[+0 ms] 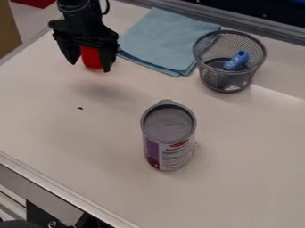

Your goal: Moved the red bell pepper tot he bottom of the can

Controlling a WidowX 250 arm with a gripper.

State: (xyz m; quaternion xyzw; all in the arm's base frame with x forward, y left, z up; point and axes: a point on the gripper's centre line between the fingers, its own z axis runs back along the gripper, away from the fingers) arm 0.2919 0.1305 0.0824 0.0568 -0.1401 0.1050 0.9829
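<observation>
The pincer [89, 66] grasps the red bell pepper [90, 57] at the far left, seemingly raised above the table [77, 138]. The can [169, 156] stands upright, nearer and to the right. If "bottom" means its near side, a low path straight across could clip the can and tip it. A weak grip could drop the pepper early; letting go too high could make it bounce or roll.
</observation>
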